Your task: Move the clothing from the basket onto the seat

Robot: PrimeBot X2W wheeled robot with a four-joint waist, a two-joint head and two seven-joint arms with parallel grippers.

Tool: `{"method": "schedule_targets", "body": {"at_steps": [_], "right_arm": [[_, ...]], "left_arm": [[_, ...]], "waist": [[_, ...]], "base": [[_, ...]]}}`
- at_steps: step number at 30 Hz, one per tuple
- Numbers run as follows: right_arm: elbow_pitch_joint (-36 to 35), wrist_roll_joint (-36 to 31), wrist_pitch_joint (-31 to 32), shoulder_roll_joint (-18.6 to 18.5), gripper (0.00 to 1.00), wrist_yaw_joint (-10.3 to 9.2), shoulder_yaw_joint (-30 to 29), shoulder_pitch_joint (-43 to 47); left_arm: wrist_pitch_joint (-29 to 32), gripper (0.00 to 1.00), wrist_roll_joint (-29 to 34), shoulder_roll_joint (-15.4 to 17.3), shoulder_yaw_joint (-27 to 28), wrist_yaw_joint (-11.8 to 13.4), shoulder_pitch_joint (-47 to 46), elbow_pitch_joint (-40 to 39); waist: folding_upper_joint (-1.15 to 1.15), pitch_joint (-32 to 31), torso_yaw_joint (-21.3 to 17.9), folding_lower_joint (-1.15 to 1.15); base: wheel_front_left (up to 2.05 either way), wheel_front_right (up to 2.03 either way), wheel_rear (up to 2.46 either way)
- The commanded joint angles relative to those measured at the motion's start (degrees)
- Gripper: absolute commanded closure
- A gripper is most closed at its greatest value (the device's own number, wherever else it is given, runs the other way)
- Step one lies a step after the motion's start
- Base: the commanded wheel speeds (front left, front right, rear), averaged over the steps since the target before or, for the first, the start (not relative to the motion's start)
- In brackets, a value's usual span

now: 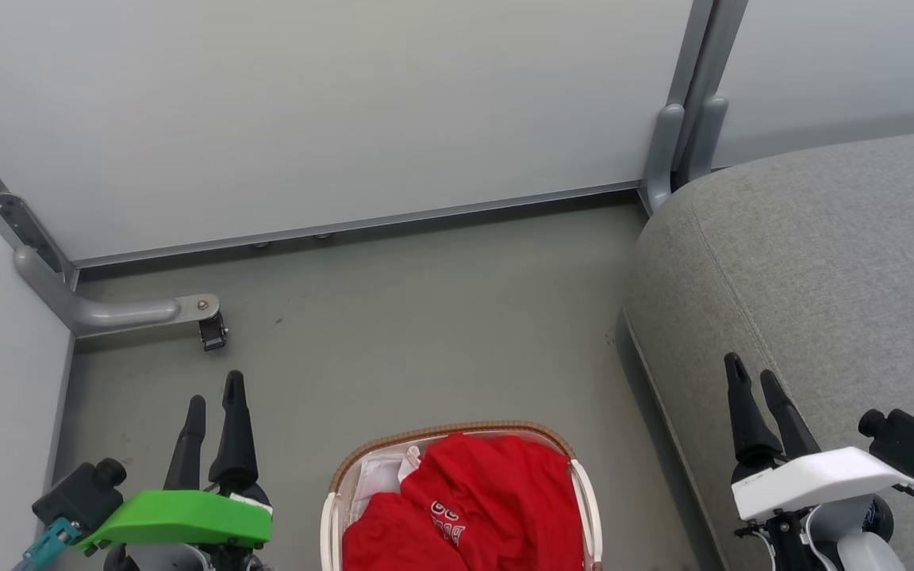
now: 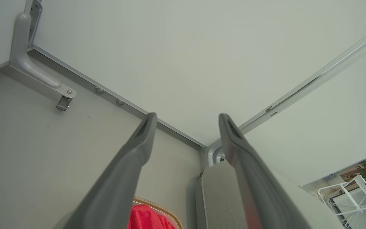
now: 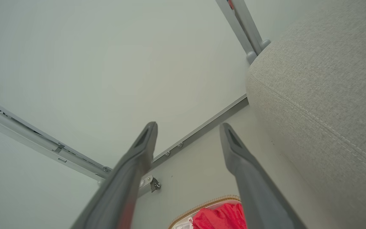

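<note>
Clothing (image 1: 473,500), red with white lettering, lies bunched in the basket, well apart from the seat (image 1: 822,262). Seat: large grey cushion with a seam line, on the robot's right. Basket (image 1: 457,429): white with a brown woven rim, standing on the floor (image 1: 425,317) between the grippers. Left gripper (image 1: 215,388): beside the basket, fingers apart, holding nothing. Right gripper (image 1: 750,369): at the seat's edge, fingers apart, holding nothing.
</note>
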Motion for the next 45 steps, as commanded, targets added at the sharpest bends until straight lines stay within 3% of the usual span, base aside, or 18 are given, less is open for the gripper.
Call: {"method": "schedule_targets", "body": {"at_steps": [1, 11, 45], "right_arm": [[-0.2, -1.9, -0.7, -0.4, 0.00, 0.01, 0.2, 0.0], [1.2, -8.5, -2.3, -0.4, 0.00, 0.01, 0.7, 0.0], [2.1, -25.0, -6.6, -0.6, 0.00, 0.01, 2.5, 0.1]], "left_arm": [[-0.6, 0.00, 2.3, 0.4, -0.3, 0.2, 0.3, -0.7], [-2.2, 0.00, 9.1, 0.4, -0.8, 1.2, 1.2, 0.1], [-6.5, 0.00, 23.5, 0.6, -4.3, 2.7, 2.2, 1.3]], "waist": [[0.00, 0.0, 0.0, 0.00], [0.00, 0.0, 0.2, 0.00], [0.00, 0.1, 1.1, 0.00]], "base": [[0.00, 0.00, 0.00], [0.00, 0.00, 0.00], [0.00, 0.00, 0.00]]}}
